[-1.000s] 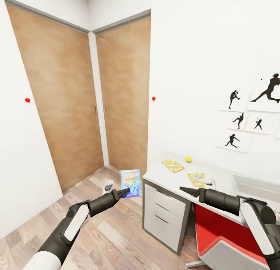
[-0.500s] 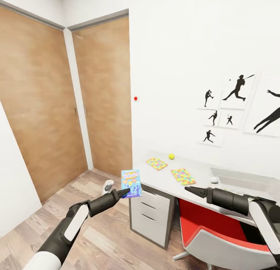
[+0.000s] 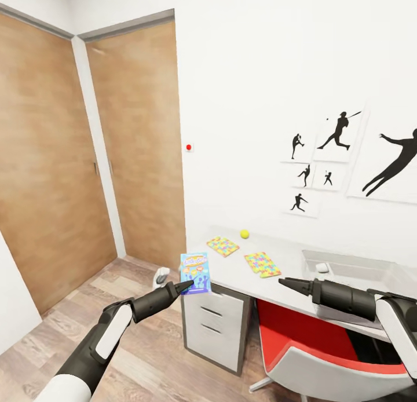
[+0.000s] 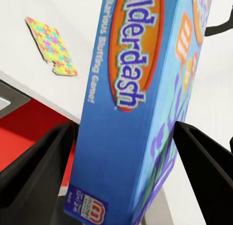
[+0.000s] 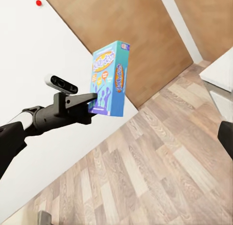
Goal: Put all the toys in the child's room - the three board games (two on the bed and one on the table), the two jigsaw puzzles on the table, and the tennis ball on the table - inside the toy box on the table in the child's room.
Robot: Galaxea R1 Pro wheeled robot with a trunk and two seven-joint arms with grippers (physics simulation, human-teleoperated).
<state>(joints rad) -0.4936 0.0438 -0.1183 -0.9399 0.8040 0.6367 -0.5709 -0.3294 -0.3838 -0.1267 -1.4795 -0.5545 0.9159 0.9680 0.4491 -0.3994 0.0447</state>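
Note:
My left gripper [image 3: 186, 285] is shut on a blue board game [image 3: 195, 273], held upright over the floor just off the table's [image 3: 289, 250] left end. In the left wrist view the box [image 4: 136, 103] sits between both fingers [image 4: 34, 176]. Two jigsaw puzzles [image 3: 223, 245] [image 3: 262, 264] and the tennis ball [image 3: 244, 234] lie on the table. The toy box [image 3: 370, 270] stands on the table's right part. My right gripper [image 3: 285, 282] hovers empty over the table's front edge, with its jaws apart. The bed is out of view.
A red and grey chair [image 3: 301, 332] is tucked under the table beside a white drawer unit [image 3: 211, 326]. Wooden doors [image 3: 46, 176] fill the corner at the left. Wood floor [image 3: 150, 355] lies open in front of me.
The whole view has swung right, so the camera moved. The table and toy box now sit more centrally. Both arms keep their pose, the blue game still held.

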